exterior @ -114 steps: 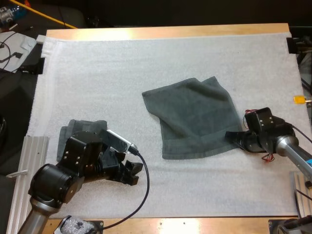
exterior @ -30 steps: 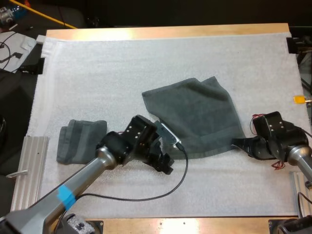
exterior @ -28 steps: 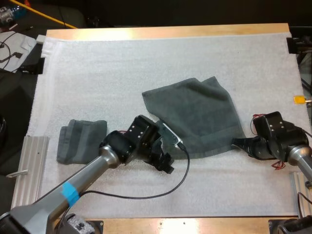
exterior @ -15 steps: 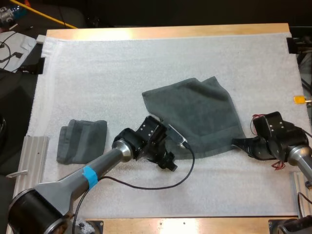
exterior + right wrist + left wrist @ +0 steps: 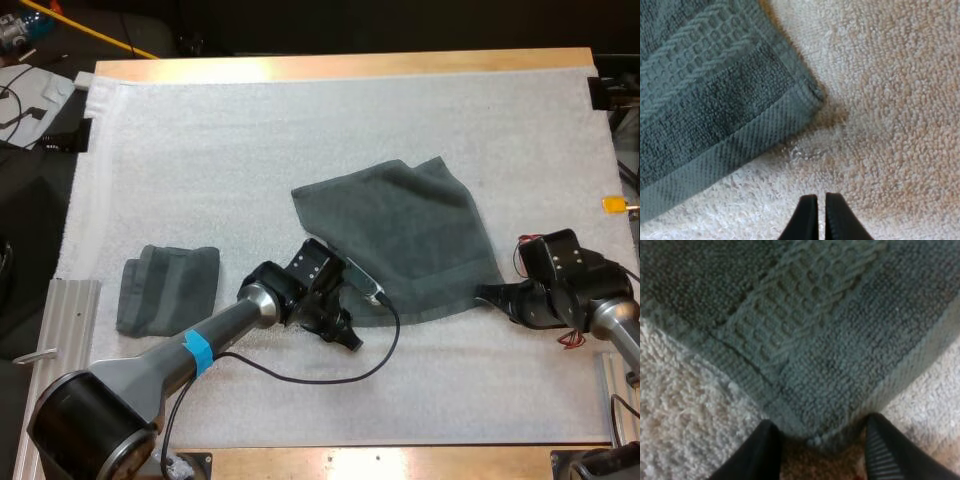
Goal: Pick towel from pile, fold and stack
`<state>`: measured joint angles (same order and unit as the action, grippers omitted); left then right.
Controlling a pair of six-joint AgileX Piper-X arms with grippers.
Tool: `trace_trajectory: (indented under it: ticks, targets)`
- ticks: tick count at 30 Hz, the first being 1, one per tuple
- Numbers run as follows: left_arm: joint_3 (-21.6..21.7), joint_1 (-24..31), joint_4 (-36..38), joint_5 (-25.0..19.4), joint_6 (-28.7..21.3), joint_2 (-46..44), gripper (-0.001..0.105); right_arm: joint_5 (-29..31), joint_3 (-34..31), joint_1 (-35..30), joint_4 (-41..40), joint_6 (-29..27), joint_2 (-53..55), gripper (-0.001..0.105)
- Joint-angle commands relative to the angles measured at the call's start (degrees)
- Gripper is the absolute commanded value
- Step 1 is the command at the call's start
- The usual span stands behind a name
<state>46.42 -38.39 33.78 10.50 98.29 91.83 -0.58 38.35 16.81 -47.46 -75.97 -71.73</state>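
A dark grey-green towel [image 5: 400, 240] lies spread flat near the middle of the white mat [image 5: 300, 130] on the worktop, and a second towel, already folded [image 5: 168, 288], sits well apart from it toward the mat's left side. My left gripper [image 5: 817, 440] is low at the spread towel's near left corner, its fingers [image 5: 760, 450] standing apart with the corner's tip between them, not yet pinching the cloth. I judge this is so it can close on that corner for a fold. My right gripper [image 5: 816, 210] hovers a little above the mat just beside the near right corner, its fingers pressed together and holding nothing, clear of the hem. I judge it waits there to take the matching corner. The towel sits askew to the mat's edges, its far right corner pointing away from me. It looks almost square, with its longer axis seeming to run left to right, slanting farther away at the right end.
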Motion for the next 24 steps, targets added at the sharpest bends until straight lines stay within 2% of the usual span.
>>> trace_trajectory:
  ticks: [1,5,7,10,16,24]
  targets:
    - [0.60,-0.13,0.87,-0.49,0.04,0.79,0.031,-0.32,0.07,-0.12,-0.49,-0.30,0.58,0.000]
    - [1.54,-0.12,2.70,-0.68,0.19,0.79,0.009,-0.36,0.08,-0.10,-0.40,-0.37,0.59,0.000]
    - [2.37,-0.03,4.09,-0.65,0.39,0.50,0.003,-0.52,0.05,-0.06,-0.42,-0.30,0.44,0.000]
    - [3.99,-0.16,5.58,-0.80,0.43,0.05,0.002,-0.39,0.02,0.00,-0.56,-0.43,0.66,0.000]
    - [3.88,-0.27,8.53,-1.16,-0.20,-3.59,0.000,-0.27,0.17,-0.15,0.03,-0.38,0.59,0.000]
    - [3.54,-0.17,12.05,-1.25,-0.53,-8.10,0.001,-3.60,1.05,0.02,1.41,0.29,2.53,0.001]
